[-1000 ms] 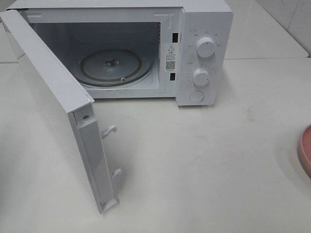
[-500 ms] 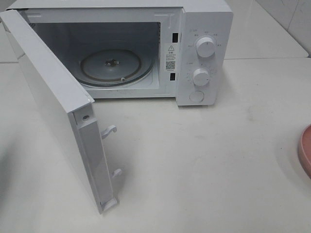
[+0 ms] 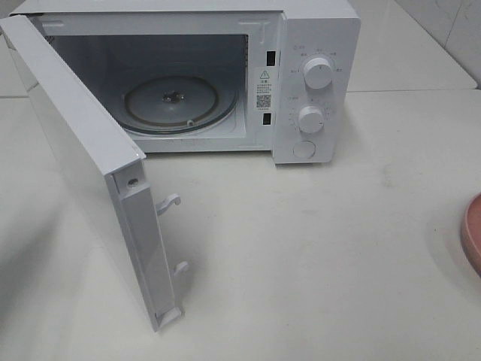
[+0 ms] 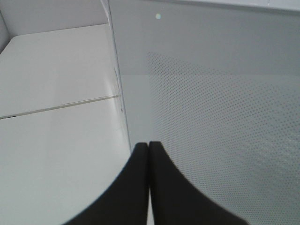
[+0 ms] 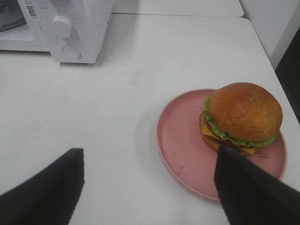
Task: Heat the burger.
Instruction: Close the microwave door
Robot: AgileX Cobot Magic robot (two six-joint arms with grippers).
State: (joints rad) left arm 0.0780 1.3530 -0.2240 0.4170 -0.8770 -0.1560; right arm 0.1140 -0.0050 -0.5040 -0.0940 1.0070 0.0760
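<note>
Burger (image 5: pixel 243 117) comes late in the order of size. The white table (image 3: pixel 338 248) carries everything. On it stands the white microwave (image 3: pixel 316 30), its door (image 3: pixel 83 158) swung wide open toward the front left, two latch hooks sticking out of its edge. Inside the bare cavity lies the glass turntable (image 3: pixel 180 101). Two round knobs, one above the other, sit on the panel at the oven's right, with a round button below them.

A pink plate (image 5: pixel 183 140) rests on the table well to the right of the microwave; in the high view only its rim shows at the right edge. The burger sits on the far side of that plate, upright.

The right gripper (image 5: pixel 147 187) hovers near the plate, jaws spread wide, holding nothing. The left gripper (image 4: pixel 148 154) has its fingers pressed together, close to the outer face of the door with its dotted mesh window.
</note>
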